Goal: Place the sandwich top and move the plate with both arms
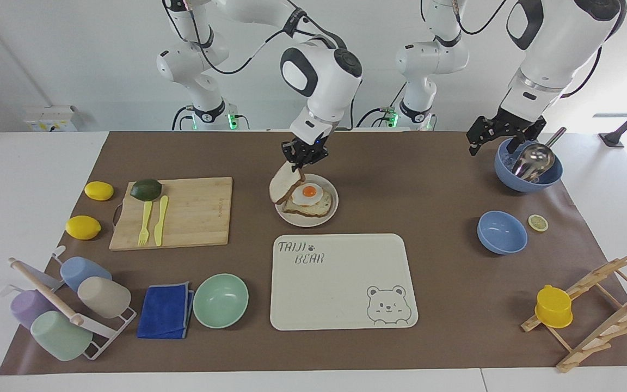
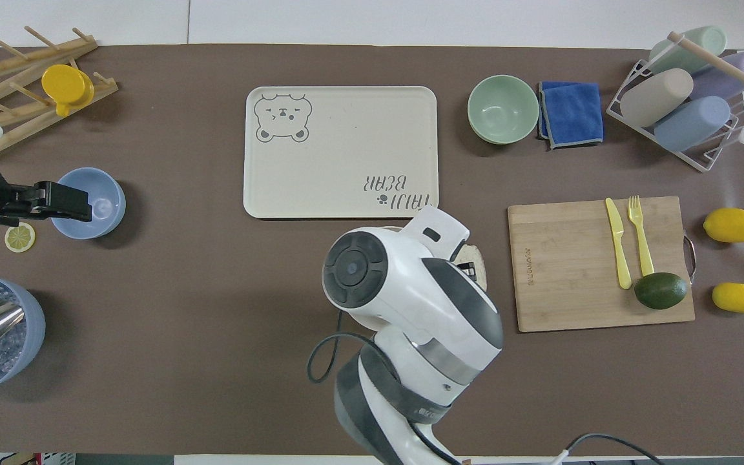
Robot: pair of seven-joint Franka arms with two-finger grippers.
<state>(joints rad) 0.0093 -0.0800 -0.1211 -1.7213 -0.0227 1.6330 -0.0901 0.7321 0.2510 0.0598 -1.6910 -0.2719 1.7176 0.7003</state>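
Note:
My right gripper (image 1: 298, 166) is shut on one edge of the sandwich top (image 1: 282, 186), a light bread slice with a brown crust. The slice hangs tilted, nearly on edge, over the side of the plate (image 1: 313, 221) toward the right arm's end. The small round beige plate carries a toast slice with a fried egg (image 1: 309, 197). In the overhead view the right arm covers the plate, and only a sliver of the sandwich top (image 2: 477, 271) shows. My left gripper (image 1: 496, 142) waits open in the air over the small blue bowl near the one with the ladle (image 1: 528, 173).
A wooden cutting board (image 1: 194, 218) with yellow cutlery and an avocado lies beside the plate, two lemons past it. The bear-print tray (image 1: 340, 283) lies farther from the robots than the plate, with a mint bowl (image 1: 221, 300), blue cloth and cup rack beside it. The small blue bowl (image 1: 502, 233) sits near a wooden rack.

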